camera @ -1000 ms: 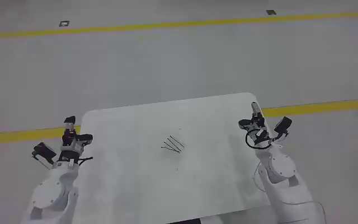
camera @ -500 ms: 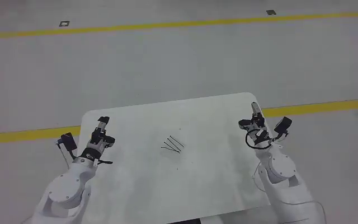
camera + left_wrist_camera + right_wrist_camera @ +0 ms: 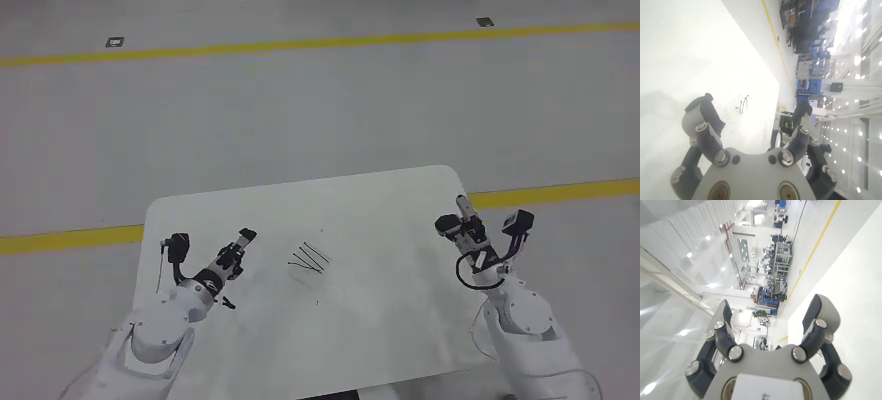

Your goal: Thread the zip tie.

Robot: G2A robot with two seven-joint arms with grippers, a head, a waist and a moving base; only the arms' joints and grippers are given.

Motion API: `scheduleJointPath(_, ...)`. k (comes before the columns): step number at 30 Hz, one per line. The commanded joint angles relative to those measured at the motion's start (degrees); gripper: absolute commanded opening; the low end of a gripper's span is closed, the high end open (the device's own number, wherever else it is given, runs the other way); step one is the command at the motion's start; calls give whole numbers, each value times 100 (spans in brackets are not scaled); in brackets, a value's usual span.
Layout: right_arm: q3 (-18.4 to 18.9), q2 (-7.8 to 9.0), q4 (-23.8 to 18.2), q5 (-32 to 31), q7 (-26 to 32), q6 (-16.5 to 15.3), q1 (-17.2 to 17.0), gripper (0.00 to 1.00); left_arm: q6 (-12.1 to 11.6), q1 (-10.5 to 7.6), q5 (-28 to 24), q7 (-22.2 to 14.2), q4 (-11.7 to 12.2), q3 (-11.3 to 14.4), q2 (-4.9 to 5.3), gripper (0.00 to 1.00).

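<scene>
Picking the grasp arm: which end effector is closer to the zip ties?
Left end effector, over the table near the zip ties; right end effector sits at the table's edge.

Bench (image 3: 380,220): white, smooth, matt. Zip ties (image 3: 310,258): thin black plastic. Left tool (image 3: 756,101), right tool (image 3: 770,304): matt grey shells, black ribbed pads (image 3: 811,311), shiny metal screws (image 3: 734,352).

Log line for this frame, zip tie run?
stage: pre-grasp | left gripper: open, short of zip ties | right gripper: open, at table edge | zip ties: lying on table, untouched
</scene>
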Motion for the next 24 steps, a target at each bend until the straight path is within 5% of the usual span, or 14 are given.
scheduleJointPath(1,34,8,-6,27,285,-10,0,100,1,1,-32,13,-11,-5,1,100)
scheduleJointPath(8,34,8,-6,27,285,-10,0,100,-17,-17,55,1,-68,39,2,100)
scheduleJointPath(17,34,8,-6,27,285,-10,0,100,1,-477,940,-690,-42,1028,-111,100)
scheduleJointPath(21,34,8,-6,27,285,-10,0,100,1,-699,941,-609,294,1324,-281,100)
scheduleJointPath(24,34,8,-6,27,285,-10,0,100,1,-699,941,-609,294,1324,-281,100)
